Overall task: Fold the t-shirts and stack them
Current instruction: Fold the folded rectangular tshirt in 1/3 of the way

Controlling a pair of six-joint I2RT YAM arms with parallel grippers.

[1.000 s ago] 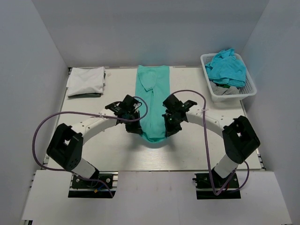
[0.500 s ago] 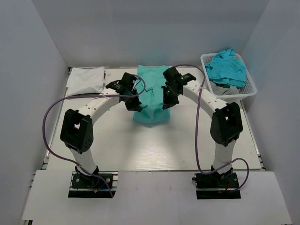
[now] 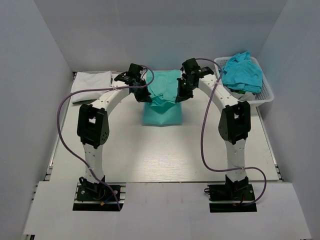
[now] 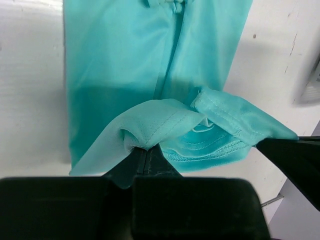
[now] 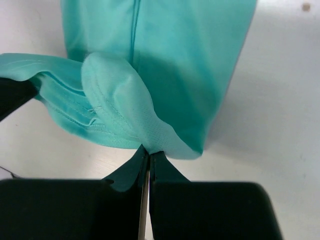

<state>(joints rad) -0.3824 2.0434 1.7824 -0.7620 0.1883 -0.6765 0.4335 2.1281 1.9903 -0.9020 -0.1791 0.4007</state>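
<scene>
A teal t-shirt (image 3: 161, 106) lies folded over at the back middle of the table. My left gripper (image 3: 143, 95) is shut on its hem corner (image 4: 142, 131) and holds it above the shirt's lower layer (image 4: 120, 55). My right gripper (image 3: 180, 95) is shut on the other hem corner (image 5: 150, 137) over the shirt (image 5: 195, 55). The hem hangs slack between the two grippers. A folded white t-shirt (image 3: 91, 86) lies at the back left.
A white basket (image 3: 265, 98) at the back right holds crumpled blue shirts (image 3: 242, 71) over a grey one. Purple cables loop off both arms. Grey walls close in the table on three sides.
Both grippers have carried the shirt's near hem from the table's middle towards the back, doubling the shirt over itself. Both arms now stretch far forward.
</scene>
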